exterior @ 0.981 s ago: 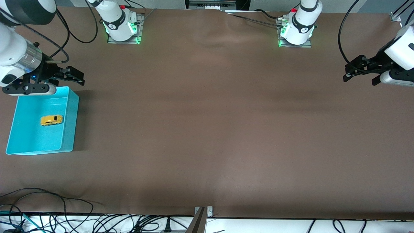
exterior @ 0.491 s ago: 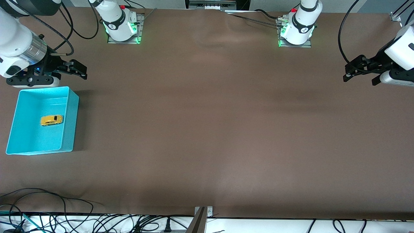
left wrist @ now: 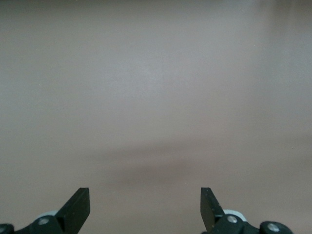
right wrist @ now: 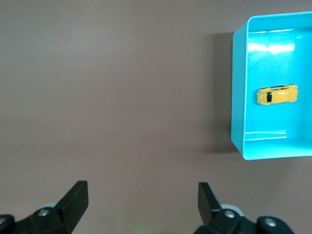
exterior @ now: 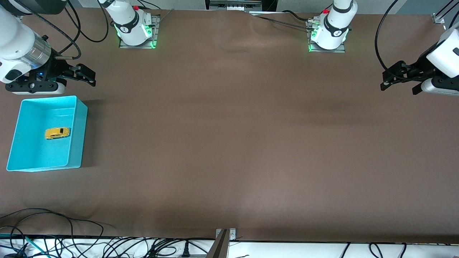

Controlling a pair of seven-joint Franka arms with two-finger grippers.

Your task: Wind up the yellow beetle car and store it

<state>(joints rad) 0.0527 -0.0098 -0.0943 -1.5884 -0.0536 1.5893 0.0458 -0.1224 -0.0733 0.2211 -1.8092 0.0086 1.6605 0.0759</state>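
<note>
Yellow beetle car [exterior: 57, 133] sits in the turquoise bin [exterior: 80, 118], frame left. Right hand [exterior: 86, 76] spread and empty at upper left, left hand [exterior: 398, 78] spread, waiting at right edge. Risk looks low; the car could roll inside if the bin gets bumped.

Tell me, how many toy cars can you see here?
1. The yellow beetle car sits on its wheels inside the turquoise bin, at the right arm's end of the table. No other car shows anywhere on the table.
</note>
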